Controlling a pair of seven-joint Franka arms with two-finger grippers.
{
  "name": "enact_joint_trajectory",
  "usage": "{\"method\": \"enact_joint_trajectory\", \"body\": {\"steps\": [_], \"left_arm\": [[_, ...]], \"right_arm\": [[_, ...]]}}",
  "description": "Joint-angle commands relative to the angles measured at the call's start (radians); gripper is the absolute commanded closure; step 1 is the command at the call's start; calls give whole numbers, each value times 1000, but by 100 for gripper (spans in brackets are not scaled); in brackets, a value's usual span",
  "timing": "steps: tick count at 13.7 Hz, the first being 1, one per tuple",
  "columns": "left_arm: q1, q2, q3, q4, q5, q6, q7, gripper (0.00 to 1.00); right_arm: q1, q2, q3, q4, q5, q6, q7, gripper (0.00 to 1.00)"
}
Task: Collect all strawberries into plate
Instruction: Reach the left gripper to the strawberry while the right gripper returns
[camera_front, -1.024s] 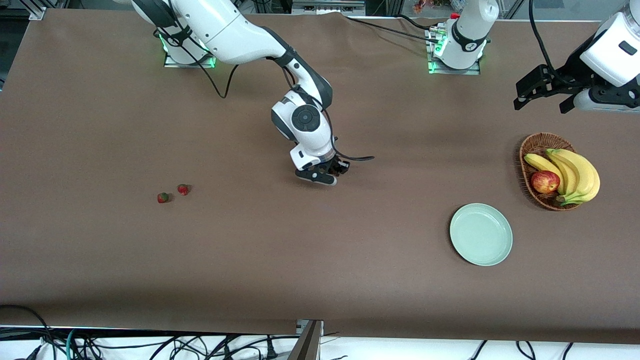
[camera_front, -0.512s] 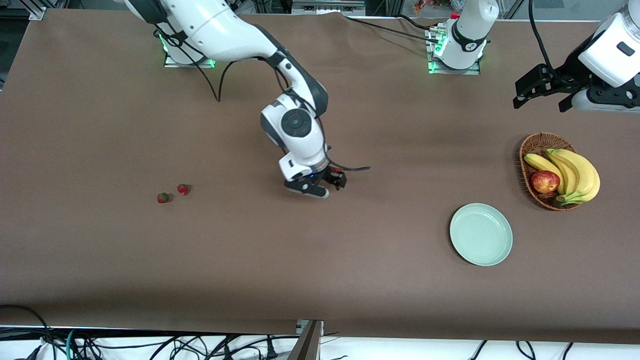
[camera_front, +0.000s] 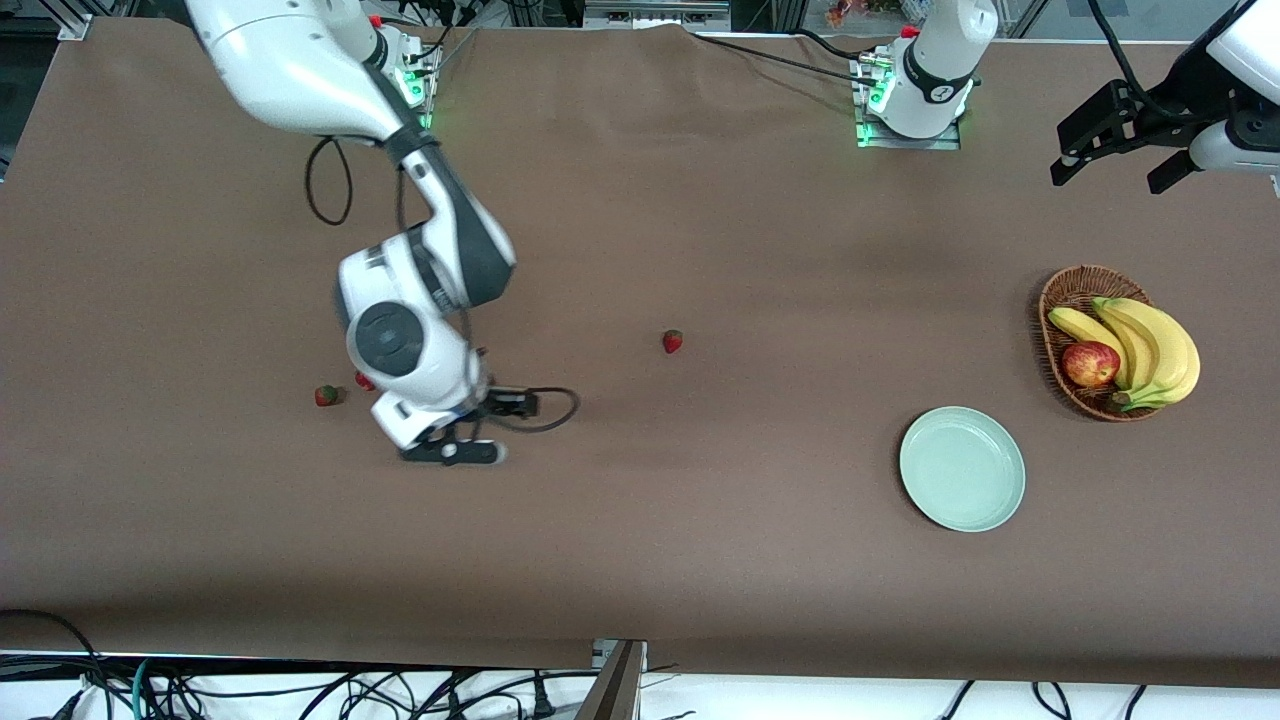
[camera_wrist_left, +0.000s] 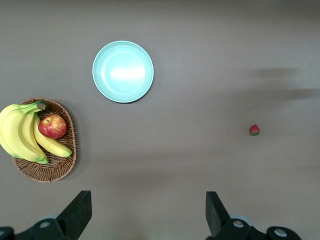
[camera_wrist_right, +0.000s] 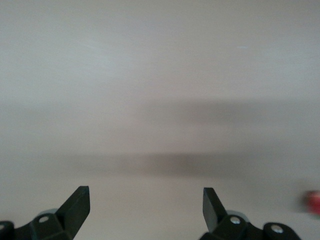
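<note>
Where right arm (camera_front: 410, 340) looms, strawberry (camera_front: 363, 381) half-hidden.

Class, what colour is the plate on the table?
Pale mint green, plain; the plate shows best in the left wrist view.

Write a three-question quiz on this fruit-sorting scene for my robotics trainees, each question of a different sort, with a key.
1. True or false: the plate already holds a strawberry.
2. How many strawberries lie on the table?
3. Multiple choice: the right gripper is A) shut on a strawberry, B) open and empty, C) over the basket.

Key
1. False: the plate is bare.
2. Three: one strawberry mid-table, and a pair toward the right arm's end, one in clear sight, one partly hidden by the right arm.
3. B. The left gripper, also open, waits high over the left arm's end of the table.
</note>
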Motion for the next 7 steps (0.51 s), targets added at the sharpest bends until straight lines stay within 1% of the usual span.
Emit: {"method": "enact_joint_trajectory", "body": {"steps": [1, 3, 4, 6, 7], "left_arm": [[4, 28, 0, 18, 3, -31, 3, 0], [4, 40, 9, 4, 0, -34, 7, 0], [-6, 34, 11, -34, 6, -25, 7, 0], [-19, 40, 6, -78, 8, -26, 8, 0], [-22, 61, 5, -161, 11, 12, 7, 0]], "right_arm": [[-69, -21, -21, -52, 5, -63, -168, 0], [-78, -47, -58, -118, 4, -44, -180, 0], [-78, -50, -77, -138, 2, -30, -201, 0], [-80, -58, -111, -202, 4, 18, -271, 0], [-80, -71, -121, -246, 5, 54, -278, 0]]}}
